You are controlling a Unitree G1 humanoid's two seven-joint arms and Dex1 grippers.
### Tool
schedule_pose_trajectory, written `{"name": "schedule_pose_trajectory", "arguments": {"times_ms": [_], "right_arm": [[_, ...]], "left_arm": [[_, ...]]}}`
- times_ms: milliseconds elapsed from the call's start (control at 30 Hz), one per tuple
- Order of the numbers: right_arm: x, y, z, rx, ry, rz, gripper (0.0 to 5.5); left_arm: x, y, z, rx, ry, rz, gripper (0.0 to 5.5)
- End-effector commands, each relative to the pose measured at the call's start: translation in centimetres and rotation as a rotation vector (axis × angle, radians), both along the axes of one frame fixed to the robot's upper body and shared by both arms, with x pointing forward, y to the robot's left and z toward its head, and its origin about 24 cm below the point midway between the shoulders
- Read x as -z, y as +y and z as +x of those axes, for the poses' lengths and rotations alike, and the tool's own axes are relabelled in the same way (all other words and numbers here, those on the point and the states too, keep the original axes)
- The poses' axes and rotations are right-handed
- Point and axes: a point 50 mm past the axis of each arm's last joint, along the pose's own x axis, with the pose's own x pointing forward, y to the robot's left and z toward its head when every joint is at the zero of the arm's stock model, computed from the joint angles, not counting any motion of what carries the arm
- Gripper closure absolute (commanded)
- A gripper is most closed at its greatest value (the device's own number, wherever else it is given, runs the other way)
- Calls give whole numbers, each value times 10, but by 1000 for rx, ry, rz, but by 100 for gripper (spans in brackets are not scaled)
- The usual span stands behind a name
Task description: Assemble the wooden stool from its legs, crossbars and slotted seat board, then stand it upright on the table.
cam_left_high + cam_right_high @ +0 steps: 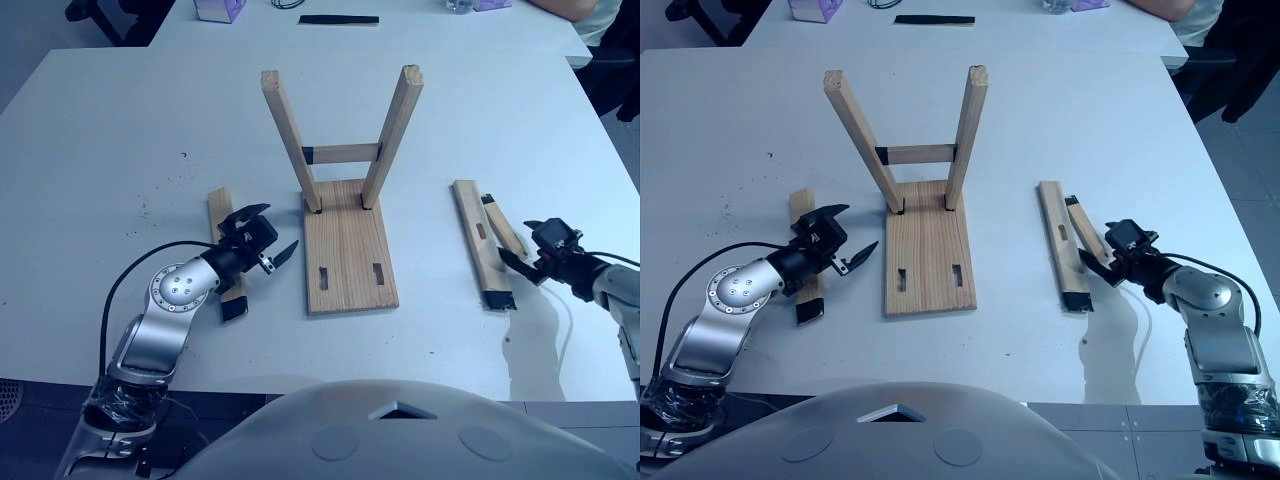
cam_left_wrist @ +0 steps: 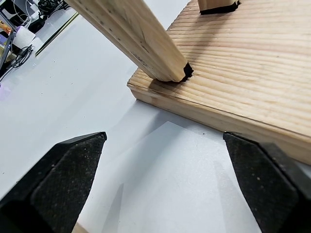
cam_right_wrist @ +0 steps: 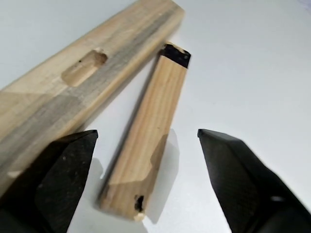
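Nearest, at 8 o'clock of the seat board (image 1: 348, 250): left gripper (image 1: 280, 226), fingers spread wide, holding nothing, above a loose leg (image 1: 217, 208) lying flat. Centre: board flat on the table (image 1: 120, 120), two legs (image 1: 290, 135) slotted into its 12 o'clock end, joined by a crossbar (image 1: 345, 153). At 3 o'clock: another leg (image 1: 472, 235), a short crossbar (image 1: 503, 228) just beside it. Right gripper (image 1: 517, 243), fingers apart, straddling that short crossbar.

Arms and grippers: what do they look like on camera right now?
The left arm and right arm are silver metal with rounded joint housings. The left has a round cap with small holes and a black cable looping off it. The left gripper and right gripper are black, each with two wedge-shaped, rough-textured fingers.
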Motion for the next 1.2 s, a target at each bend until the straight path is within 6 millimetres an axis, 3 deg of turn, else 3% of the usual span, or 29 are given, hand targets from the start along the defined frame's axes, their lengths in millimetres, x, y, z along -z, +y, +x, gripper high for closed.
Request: {"name": "schedule_pose_trajectory", "arguments": {"times_ms": [33, 267, 467, 767, 1033, 1200], "right_arm": [[5, 3, 2, 19, 19, 44, 168], [40, -16, -16, 200, 145, 100, 168], [49, -10, -28, 216, 171, 145, 251], [52, -15, -32, 254, 214, 117, 404], [40, -13, -18, 283, 181, 173, 420], [0, -3, 4, 222, 20, 312, 420]], "left_arm": [[-1, -3, 1, -3, -2, -1, 101], [-2, -5, 3, 13, -1, -5, 101], [-6, -6, 7, 6, -7, -27, 101], [-25, -4, 18, -85, -75, -123, 101], [-29, -7, 20, -114, -86, -150, 101], [-47, 1, 19, -92, -86, -215, 101]]}}
